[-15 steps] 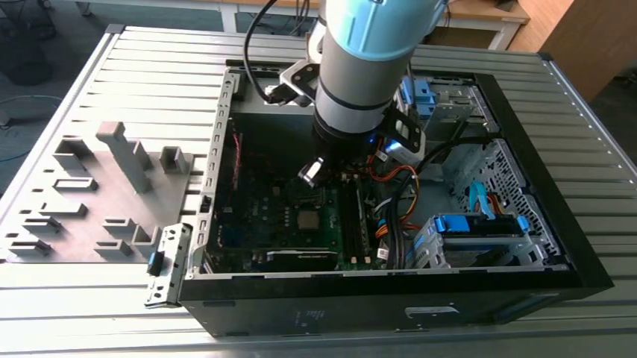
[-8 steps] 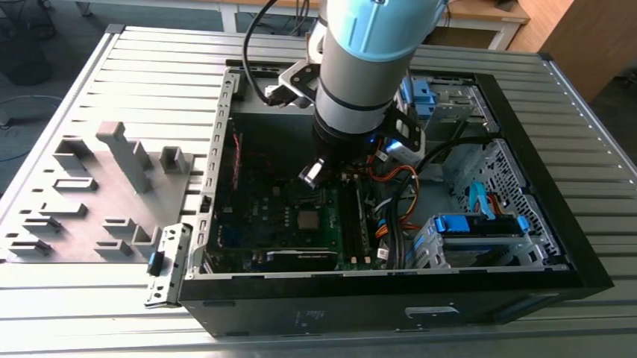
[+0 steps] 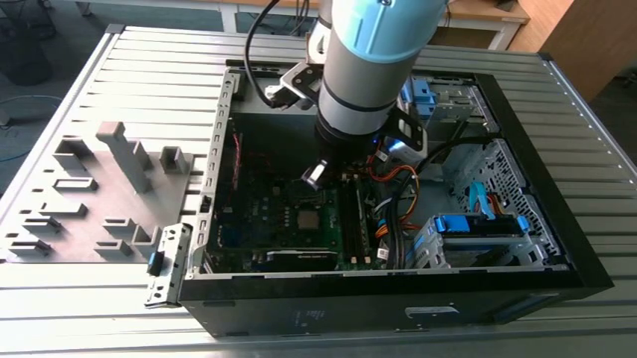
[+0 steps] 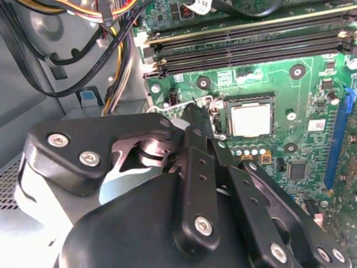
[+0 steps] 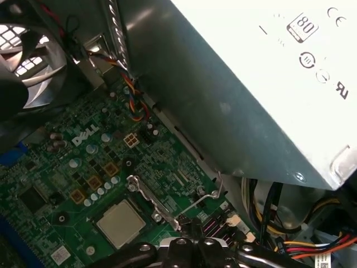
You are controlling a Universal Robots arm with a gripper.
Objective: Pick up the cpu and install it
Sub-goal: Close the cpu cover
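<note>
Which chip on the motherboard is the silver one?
The cpu, a silver-grey square in the socket; the smaller chip nearby is black.

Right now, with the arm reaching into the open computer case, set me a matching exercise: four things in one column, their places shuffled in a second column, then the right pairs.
Things:
1. cpu
2. gripper
3. grey fixture plate
4. blue drive bracket

Places:
A. outside the computer case, at the exterior view's left
B. seated in the socket on the green motherboard
C. inside the case, by its wall at the exterior view's right
D. over the motherboard, just beside the socket

Pairs: 1-B; 2-D; 3-A; 4-C
</note>
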